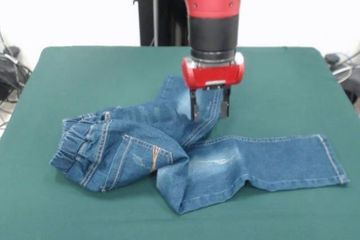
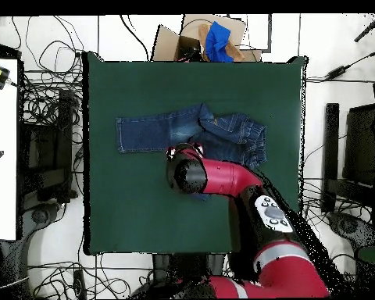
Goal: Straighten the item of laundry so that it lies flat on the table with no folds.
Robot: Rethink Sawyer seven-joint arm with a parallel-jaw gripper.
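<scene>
Denim jeans lie crumpled mid-table: one leg is extended flat, the waistband end is bunched, and the other leg is folded beneath. I read the gripper as parted, fingers hovering above the jeans, with nothing visibly clamped.
</scene>
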